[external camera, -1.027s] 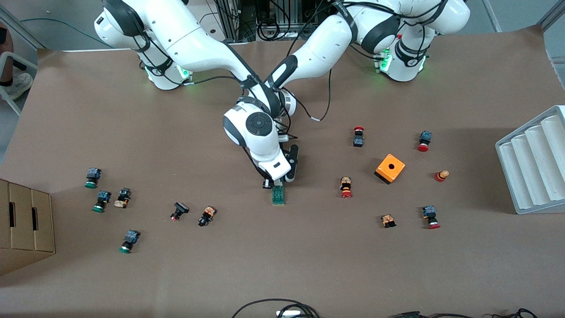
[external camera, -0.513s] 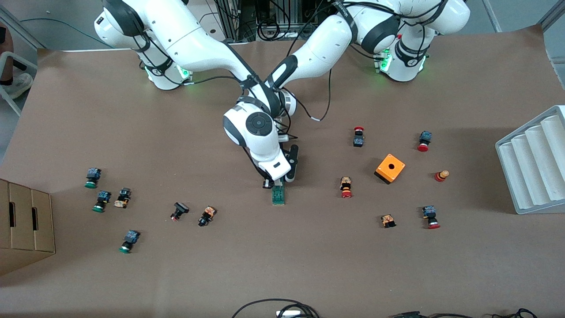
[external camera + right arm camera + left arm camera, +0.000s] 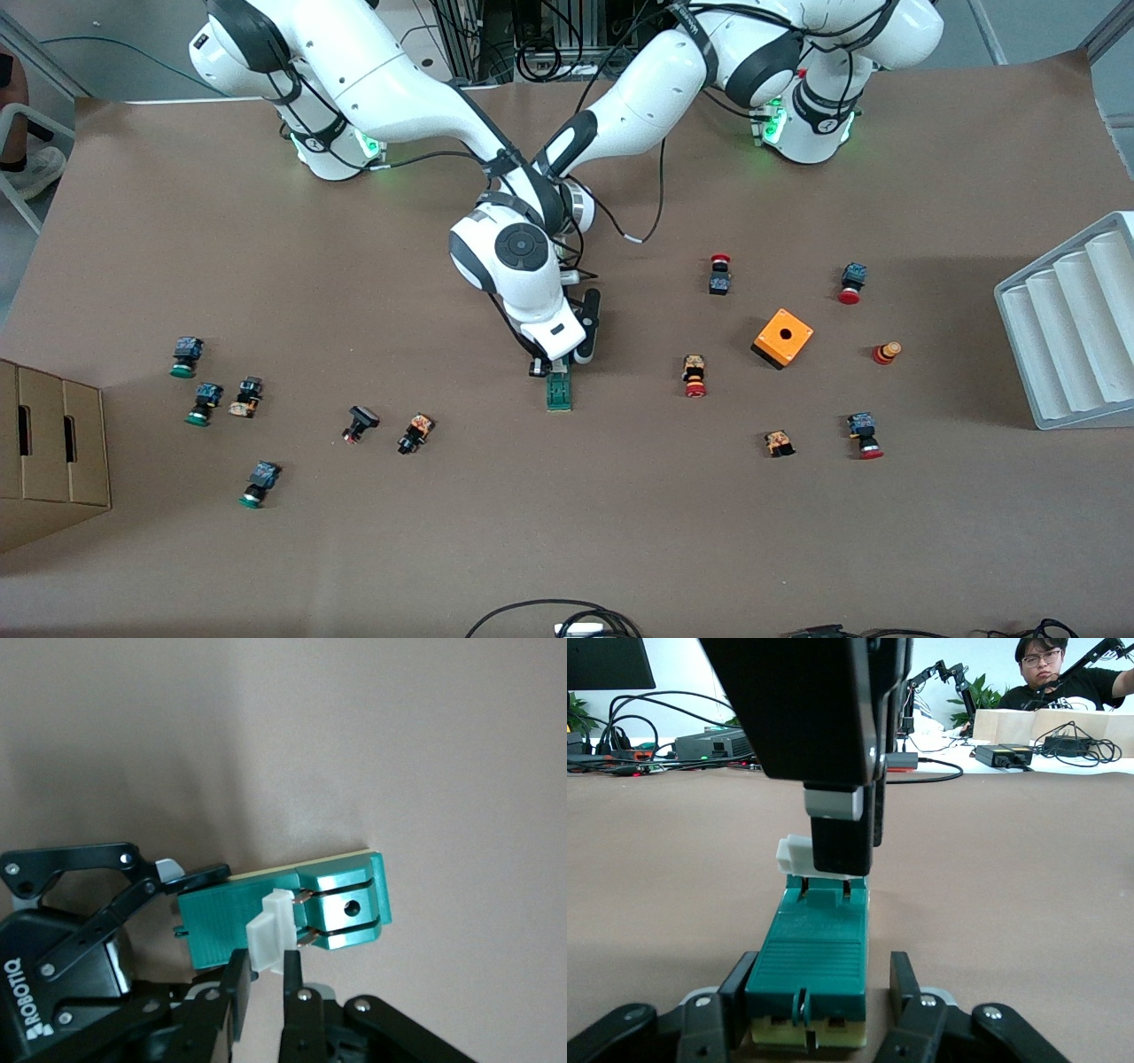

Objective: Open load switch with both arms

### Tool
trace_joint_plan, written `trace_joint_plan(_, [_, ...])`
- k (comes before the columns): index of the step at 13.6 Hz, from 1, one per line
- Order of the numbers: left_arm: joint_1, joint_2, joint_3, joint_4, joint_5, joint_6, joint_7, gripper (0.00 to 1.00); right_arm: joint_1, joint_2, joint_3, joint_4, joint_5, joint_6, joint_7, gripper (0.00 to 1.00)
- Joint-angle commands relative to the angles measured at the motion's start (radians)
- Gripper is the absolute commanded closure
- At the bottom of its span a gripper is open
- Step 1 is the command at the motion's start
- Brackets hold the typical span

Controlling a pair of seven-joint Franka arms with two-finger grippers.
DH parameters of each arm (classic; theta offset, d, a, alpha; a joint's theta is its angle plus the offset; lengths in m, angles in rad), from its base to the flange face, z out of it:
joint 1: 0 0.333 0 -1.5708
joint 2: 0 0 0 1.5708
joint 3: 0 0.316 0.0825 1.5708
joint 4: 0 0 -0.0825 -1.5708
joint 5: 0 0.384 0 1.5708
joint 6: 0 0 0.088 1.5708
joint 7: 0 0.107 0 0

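Two white jointed arms with black joint bands meet over the middle of a brown paper-covered surface [image 3: 567,532], where the switch [image 3: 558,390], a narrow green plastic block with a cream underside, lies flat. The left claw [image 3: 819,992] straddles the block's end, its black fingers [image 3: 735,979] parted around the smooth green shell. The right claw [image 3: 263,979] comes down from above, its flat black fingers [image 3: 235,979] pinched shut on the white tab [image 3: 270,930], a small square-edged piece that stands up from the block beside two thin metal prongs. In the front view the right arm's rounded white wrist hides most of both claws, leaving only the green end of the switch showing nearer the camera.

Small push-buttons lie scattered on the paper: green-capped ones [image 3: 184,356] toward the right arm's end, red-capped ones [image 3: 695,376] toward the left arm's end. An orange box [image 3: 783,338] with a round hole on top sits among the red ones. A ribbed white tray [image 3: 1072,328] lies at the left arm's end, a cardboard box [image 3: 49,452] at the right arm's end
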Motion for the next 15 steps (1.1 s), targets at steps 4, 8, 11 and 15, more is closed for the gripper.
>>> trace_joint_plan(4, [-0.007, 0.027, -0.010, -0.031, -0.015, 0.019, -0.022, 0.34, 0.004, -0.003, 0.007, -0.031, -0.009, 0.015, 0.012, 0.79])
trace_joint_plan(8, [-0.007, 0.027, -0.010, -0.031, -0.015, 0.019, -0.022, 0.34, 0.010, 0.003, 0.007, -0.034, -0.012, 0.015, 0.012, 0.79])
trace_joint_plan(11, [-0.007, 0.027, -0.010, -0.031, -0.015, 0.019, -0.022, 0.34, 0.010, 0.003, 0.009, -0.034, -0.012, 0.015, 0.012, 0.79])
trace_joint_plan(15, [-0.007, 0.027, -0.010, -0.031, -0.015, 0.019, -0.022, 0.34, 0.010, 0.017, 0.012, -0.034, -0.014, 0.031, 0.013, 0.79])
